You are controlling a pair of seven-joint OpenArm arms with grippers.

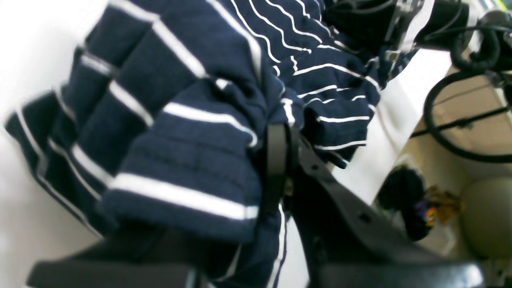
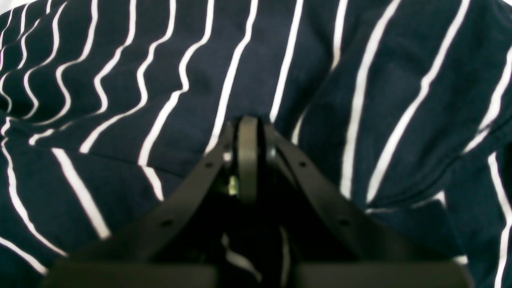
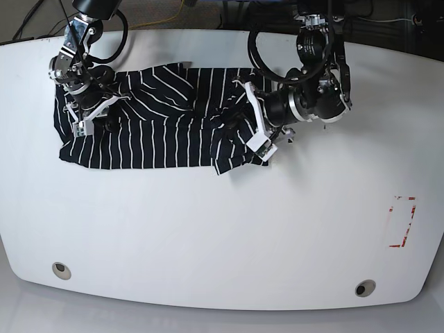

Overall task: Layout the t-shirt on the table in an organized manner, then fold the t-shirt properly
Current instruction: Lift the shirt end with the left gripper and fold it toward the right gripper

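Stage: the layout step is looking past and the folding under way; the striped t-shirt (image 3: 159, 128) is lying spread across the far left part of the white table (image 3: 222, 229), but it is not yet flat.
Done so far: the body of the shirt is stretching out between the two arms, with its near hem running fairly straight along the table.
Left to do: the shirt's right-hand end in the base view is bunching into folds near the left gripper, and the far edge is rumpling; smoothing probably comes first, though a lengthwise fold seems to be in place already.
Left gripper (image 1: 280, 132): its jaws are pressing together on a gathered wad of the fabric, which is draping over and around the fingertips in the left wrist view; the cloth there is hanging in thick pleats.
Right gripper (image 2: 248, 124): its jaws are meeting tip to tip, with striped cloth filling the whole right wrist view; a strip of fabric is showing behind the tips, so it is judged to be pinching the shirt at the opposite end.
Shirt against jaws: each end is sitting at one gripper, the middle resting on the table between them.
Red-marked rectangle (image 3: 402, 222): it is lying well apart from the shirt, near the table's other side.
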